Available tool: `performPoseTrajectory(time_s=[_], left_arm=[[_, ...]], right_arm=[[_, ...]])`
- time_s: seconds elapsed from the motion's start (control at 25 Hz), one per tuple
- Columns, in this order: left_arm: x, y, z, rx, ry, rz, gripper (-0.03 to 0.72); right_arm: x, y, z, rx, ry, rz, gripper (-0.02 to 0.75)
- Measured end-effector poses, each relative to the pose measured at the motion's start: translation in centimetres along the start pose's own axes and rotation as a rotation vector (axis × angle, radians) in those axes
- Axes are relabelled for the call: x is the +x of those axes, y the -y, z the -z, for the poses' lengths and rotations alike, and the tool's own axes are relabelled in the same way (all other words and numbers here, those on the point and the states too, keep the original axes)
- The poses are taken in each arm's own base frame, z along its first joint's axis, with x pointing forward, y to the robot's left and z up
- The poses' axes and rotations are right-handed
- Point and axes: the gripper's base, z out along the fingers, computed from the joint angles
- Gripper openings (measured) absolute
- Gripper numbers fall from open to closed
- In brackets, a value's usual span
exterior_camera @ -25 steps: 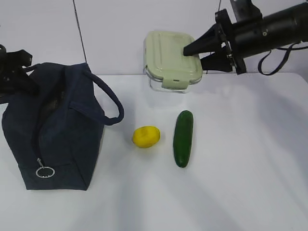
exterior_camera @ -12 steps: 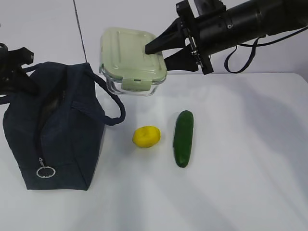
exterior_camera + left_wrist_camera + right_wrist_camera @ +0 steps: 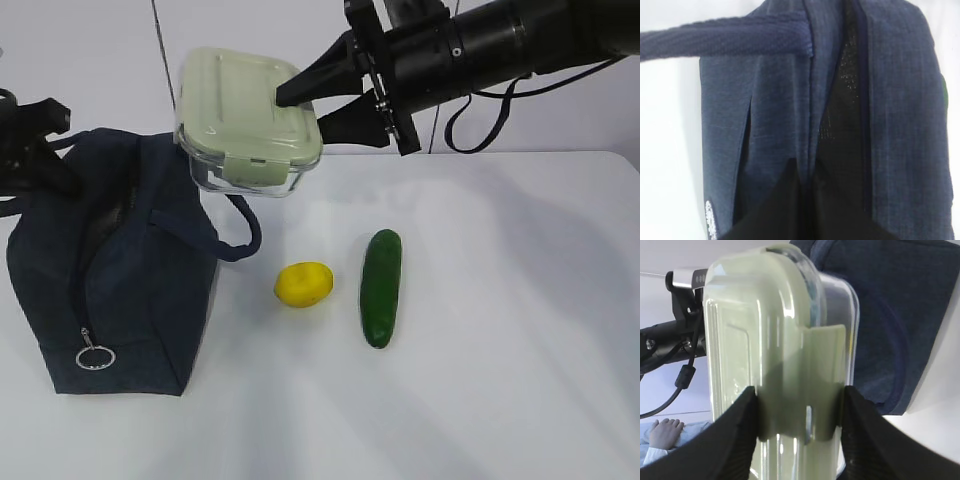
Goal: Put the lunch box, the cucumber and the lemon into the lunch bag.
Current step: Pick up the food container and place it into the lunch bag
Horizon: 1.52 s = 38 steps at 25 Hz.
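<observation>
My right gripper (image 3: 300, 112) is shut on the lunch box (image 3: 245, 110), a clear container with a pale green lid. It holds the box in the air, tilted, over the right top edge of the navy lunch bag (image 3: 130, 270). In the right wrist view the fingers (image 3: 735, 435) clamp the lid clip of the lunch box (image 3: 765, 340), with the lunch bag (image 3: 890, 315) behind. My left gripper (image 3: 807, 172) is shut on the fabric edge of the lunch bag (image 3: 770, 100) by its dark opening, at the bag's far left corner (image 3: 62, 178). The lemon (image 3: 303, 284) and the cucumber (image 3: 381, 287) lie on the table.
The bag's handle loop (image 3: 240, 225) hangs toward the lemon, and its zipper ring (image 3: 94, 357) dangles at the near end. The white table (image 3: 500, 380) runs to the right and front. A person's hand (image 3: 662, 432) shows far off in the right wrist view.
The right gripper has carried the lunch box left from the back of the table until it hangs over the bag's right edge. The left arm, lemon and cucumber stay put.
</observation>
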Motion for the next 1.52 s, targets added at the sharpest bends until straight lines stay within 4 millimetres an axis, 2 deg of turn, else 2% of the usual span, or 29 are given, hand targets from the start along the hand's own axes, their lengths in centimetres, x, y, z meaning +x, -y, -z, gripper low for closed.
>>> performPoseTrajectory(time_s=[0.24,0.36,0.52,0.68,1.04,1.16,1.4,1.52], left_arm=[[0.0,0.1,0.0,0.007,-0.005,-0.006,-0.001],[0.0,0.2,0.2,0.013,-0.005,-0.013,-0.001],[0.1,0.5,0.7,0.025,-0.004,-0.020,-0.001],[0.2,0.7,0.7,0.039,-0.009,-0.016,-0.001],[0.1,1.5,0.8,0.129,0.000,0.000,-0.001],[0.1,1.7,0.8,0.151,-0.006,0.002,-0.001],[0.1,1.8,0.8,0.165,-0.007,0.000,-0.001],[0.1,1.9,0.9,0.169,-0.004,-0.001,-0.001]], right_arm=[[0.3,-0.7,-0.8,-0.029,-0.010,0.001,0.347],[0.4,-0.4,-1.6,-0.041,-0.022,-0.013,0.347],[0.8,0.5,-3.5,-0.051,-0.052,-0.028,0.347],[1.2,-0.2,-4.7,-0.099,-0.058,0.003,0.347],[0.9,-0.4,-4.9,-0.102,-0.018,0.006,0.347],[0.6,0.2,-5.3,-0.094,-0.006,-0.009,0.347],[0.6,3.3,-6.7,-0.070,-0.030,-0.082,0.347],[0.5,4.1,-7.1,-0.048,-0.024,-0.097,0.347]])
